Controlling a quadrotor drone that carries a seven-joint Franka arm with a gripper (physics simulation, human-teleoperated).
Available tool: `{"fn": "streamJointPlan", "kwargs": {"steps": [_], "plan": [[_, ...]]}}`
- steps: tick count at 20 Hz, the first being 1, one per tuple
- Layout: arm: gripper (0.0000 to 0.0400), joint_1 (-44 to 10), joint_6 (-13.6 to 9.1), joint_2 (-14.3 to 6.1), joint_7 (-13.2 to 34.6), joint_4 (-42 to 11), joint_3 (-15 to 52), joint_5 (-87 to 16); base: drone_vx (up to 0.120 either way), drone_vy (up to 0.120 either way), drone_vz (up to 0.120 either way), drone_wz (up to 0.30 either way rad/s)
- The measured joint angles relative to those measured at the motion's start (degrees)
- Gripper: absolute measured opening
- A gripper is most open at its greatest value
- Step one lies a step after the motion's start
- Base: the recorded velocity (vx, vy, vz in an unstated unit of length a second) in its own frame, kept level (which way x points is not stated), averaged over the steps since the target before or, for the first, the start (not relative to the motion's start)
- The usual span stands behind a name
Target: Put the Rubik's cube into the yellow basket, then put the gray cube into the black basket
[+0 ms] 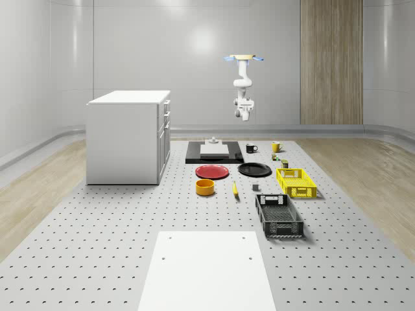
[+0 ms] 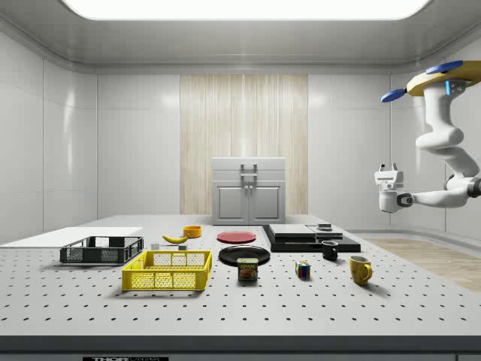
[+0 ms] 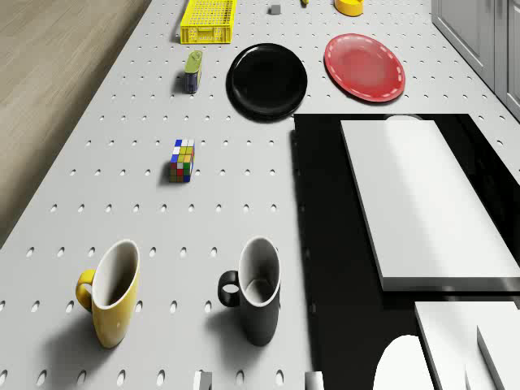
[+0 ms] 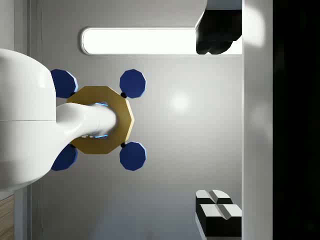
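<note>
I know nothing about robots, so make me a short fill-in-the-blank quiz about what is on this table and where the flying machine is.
1. The Rubik's cube lies on the table, not yet in the ____ basket.
2. Beside the yellow mug stands a ____ mug.
3. The drone ____ in the air, its gripper high above the table.
4. Next to the black plate lies a ____ plate.

Missing words: yellow; black; hovers; red
</note>
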Motion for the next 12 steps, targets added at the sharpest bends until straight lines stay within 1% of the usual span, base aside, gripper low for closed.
{"fn": "streamJointPlan", "kwargs": {"steps": [4, 9, 12], "plan": [[0.0400, -0.1, -3.9, 0.7, -0.1, 4.8, 0.1, 0.0, 0.000, 0.000, 0.000, 0.000], [0.0400, -0.2, -7.7, 2.7, -0.1, 10.8, 0.1, 0.1, 0.000, 0.000, 0.000, 0.000], [0.0400, -0.3, -9.3, 3.7, -0.1, 13.5, 0.1, 0.1, 0.000, 0.120, 0.000, 0.000]]}}
